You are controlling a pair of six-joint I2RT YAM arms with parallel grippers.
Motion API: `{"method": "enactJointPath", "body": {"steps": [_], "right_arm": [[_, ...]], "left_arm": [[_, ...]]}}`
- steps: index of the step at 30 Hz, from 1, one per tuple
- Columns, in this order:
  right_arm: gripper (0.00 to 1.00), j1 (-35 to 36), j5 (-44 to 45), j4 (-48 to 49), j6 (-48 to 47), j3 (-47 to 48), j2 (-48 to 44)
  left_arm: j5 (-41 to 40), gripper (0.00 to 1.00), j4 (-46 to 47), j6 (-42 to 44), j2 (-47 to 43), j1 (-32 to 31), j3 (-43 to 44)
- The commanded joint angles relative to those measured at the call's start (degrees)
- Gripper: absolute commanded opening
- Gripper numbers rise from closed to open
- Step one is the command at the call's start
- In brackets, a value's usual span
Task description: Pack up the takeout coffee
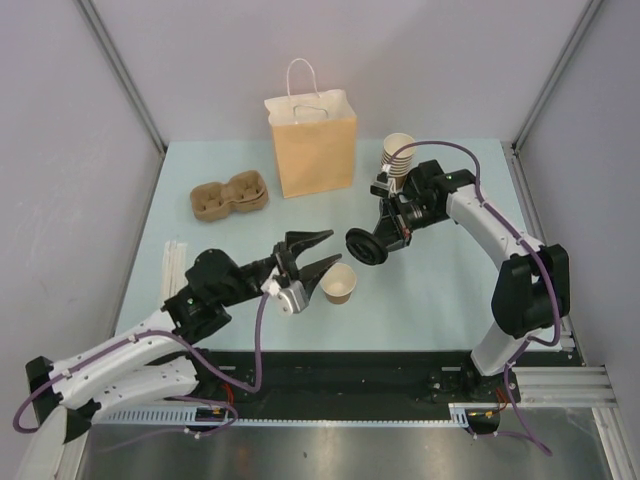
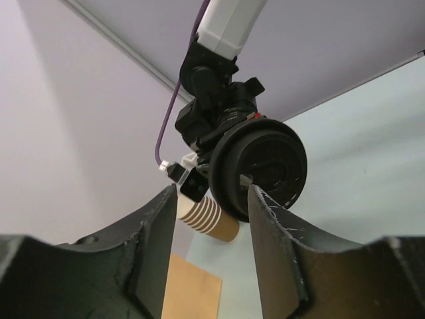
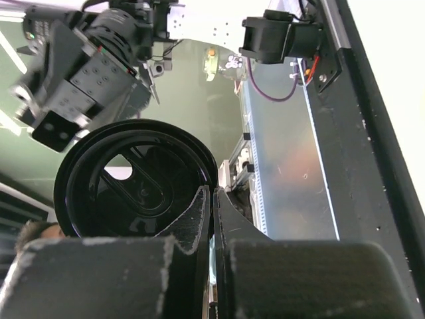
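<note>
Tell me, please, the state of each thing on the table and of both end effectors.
coffee cup: upright, no lid, not gripped.
black lid: off the cup, held on edge.
right end effector: shut on the black lid.
left end effector: open, empty, high above the table.
paper bag: standing upright.
cup carrier: both wells empty.
cup stack: upright, nested, lidless.

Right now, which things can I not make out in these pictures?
Cup: absent from the left wrist view; in the top view its rim borders the left pincer.
Lid: right wrist view, lower edge hidden by the right pincer.
Bag: top view, inside hidden by its front wall.
Cup stack: top view, base behind the right arm.
</note>
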Motion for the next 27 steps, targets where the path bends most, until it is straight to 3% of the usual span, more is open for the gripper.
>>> {"method": "enactJointPath", "body": {"steps": [1, 11, 27], "right_arm": [[0.00, 0.68, -10.59, -2.62, -2.64, 0.18, -2.38], [0.00, 2.44, -10.59, -4.99, -5.36, 0.45, -3.26], [0.00, 3.84, -10.50, -7.63, -9.68, 0.53, -3.79]], "left_arm": [[-2.26, 0.51, 6.54, 6.78, -0.08, -4.46, -2.06], [-4.63, 0.39, 9.27, 7.31, 2.12, -8.08, -5.14], [-9.82, 0.30, 10.41, 3.97, 4.67, -8.17, -3.39]]}}
